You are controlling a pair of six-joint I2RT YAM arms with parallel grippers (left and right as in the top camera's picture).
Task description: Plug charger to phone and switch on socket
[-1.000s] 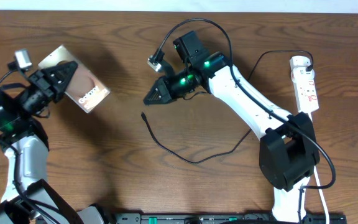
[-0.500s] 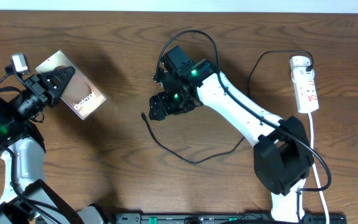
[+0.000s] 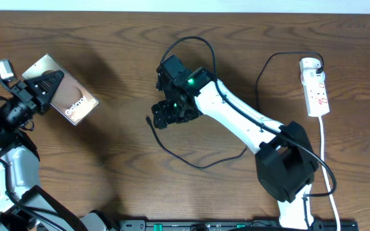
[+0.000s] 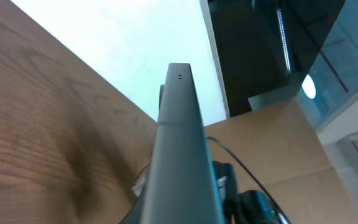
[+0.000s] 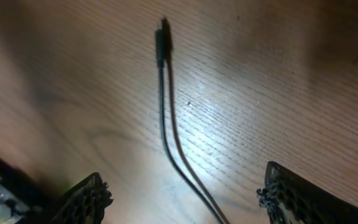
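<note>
The phone (image 3: 70,99), bronze-brown with white lettering, is held off the table at the far left, and my left gripper (image 3: 45,86) is shut on its upper left end. In the left wrist view the phone (image 4: 180,143) shows edge-on, running up from the jaws. The charger (image 3: 198,165) is a thin black cable looping across the table, with its plug tip (image 3: 148,119) lying loose. My right gripper (image 3: 164,114) hovers open just right of that tip. In the right wrist view the cable (image 5: 164,124) runs between the open fingers (image 5: 87,200), with the plug tip (image 5: 161,45) ahead of them. The socket (image 3: 317,90) lies at the far right.
The charger's cable arcs up to a rounded white plug (image 3: 310,63) at the top of the strip. The strip's white cord (image 3: 326,160) trails down the right side past the right arm's base (image 3: 288,170). A black rail (image 3: 236,224) runs along the table's front edge.
My right gripper has opened and swung down over the charger's tip. The left arm has carried the phone further left.
</note>
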